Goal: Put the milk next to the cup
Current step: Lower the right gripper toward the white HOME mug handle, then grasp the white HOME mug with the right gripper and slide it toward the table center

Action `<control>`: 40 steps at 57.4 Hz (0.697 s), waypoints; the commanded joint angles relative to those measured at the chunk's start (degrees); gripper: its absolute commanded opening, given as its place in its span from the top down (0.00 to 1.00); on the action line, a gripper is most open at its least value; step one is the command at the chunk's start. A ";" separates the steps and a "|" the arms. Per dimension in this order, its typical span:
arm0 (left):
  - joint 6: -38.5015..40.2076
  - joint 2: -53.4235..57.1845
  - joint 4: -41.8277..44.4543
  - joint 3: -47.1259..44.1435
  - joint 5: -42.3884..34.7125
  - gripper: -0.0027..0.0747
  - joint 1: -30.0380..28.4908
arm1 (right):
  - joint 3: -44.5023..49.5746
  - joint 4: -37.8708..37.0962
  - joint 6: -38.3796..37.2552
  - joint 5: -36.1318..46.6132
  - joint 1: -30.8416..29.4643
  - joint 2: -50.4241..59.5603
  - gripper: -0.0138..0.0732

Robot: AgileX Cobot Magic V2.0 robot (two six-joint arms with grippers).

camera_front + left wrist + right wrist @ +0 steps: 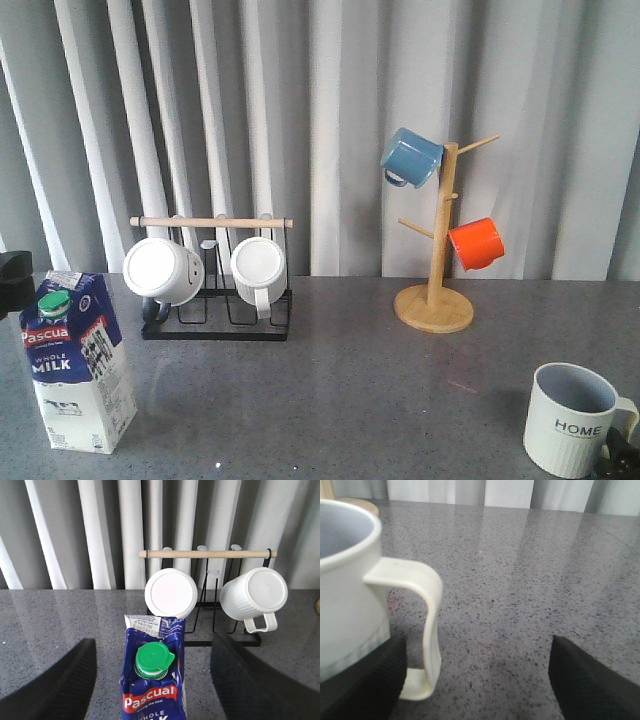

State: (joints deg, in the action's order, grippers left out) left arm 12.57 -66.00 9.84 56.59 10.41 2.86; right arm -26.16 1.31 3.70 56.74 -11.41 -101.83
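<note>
Front view: milk (75,360) stands upright at lower left of the frame on the grey speckled surface (350,390). Cup (570,420) upright at lower right, "HOME" lettering facing the camera, handle to the right. The two are well apart, at opposite sides of the frame.

Left wrist view: left fingers (50,685) spread wide, one dark pad on each side of the milk carton (154,680), neither touching it. Green cap (154,659) centred between them. Fingers released, holding nothing.

Right wrist view: right fingers (362,685) also spread apart. Cup handle (422,625) sits between them, close to the left-of-frame pad; contact cannot be told. No grasp visible.

Background, front view: black wire rack (215,300) with wooden bar holds two white mugs (163,270) on their sides. Wooden mug tree (435,265) carries a blue mug (410,157) and an orange mug (476,243).
</note>
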 commanded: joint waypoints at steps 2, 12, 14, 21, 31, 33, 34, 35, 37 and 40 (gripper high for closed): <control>0.48 1.04 -0.22 1.84 -4.03 0.37 0.21 | -2.41 0.07 -2.03 6.24 -0.29 0.42 0.25; 0.48 1.04 -0.22 1.84 -4.03 0.37 0.21 | -3.62 -0.76 -6.37 7.22 -0.22 -0.69 0.51; 0.48 1.04 -0.22 1.84 -4.03 0.37 0.21 | -3.62 -1.68 -7.59 7.21 -0.22 -0.68 0.57; 0.48 1.04 -0.22 1.84 -4.03 0.37 0.21 | -3.62 -2.62 -10.09 7.32 -0.22 -0.82 0.80; 0.48 1.04 -0.22 1.84 -4.03 0.37 0.21 | -3.62 -4.20 -10.14 7.26 -0.08 -0.64 0.85; 0.48 1.04 -0.22 1.84 -4.03 0.37 0.21 | -3.62 -5.78 -10.00 7.34 0.26 -0.31 0.85; 0.48 1.04 -0.22 1.84 -4.03 0.37 0.21 | -3.62 -6.39 -9.82 7.49 0.52 -0.11 0.85; 0.48 1.04 -0.22 1.84 -4.03 0.37 0.21 | -3.62 -6.76 -9.49 7.80 0.76 0.10 0.85; 0.48 1.04 -0.22 1.84 -4.03 0.37 0.21 | -3.62 -7.34 -8.17 8.33 1.67 0.77 0.85; 0.48 1.04 -0.22 1.84 -4.03 0.37 0.21 | -3.67 -6.91 -6.42 8.65 3.56 1.91 0.85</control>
State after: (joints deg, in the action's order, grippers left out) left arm 12.57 -66.00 9.84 56.59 10.41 2.86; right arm -28.63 -3.60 -5.31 58.91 -10.27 -104.02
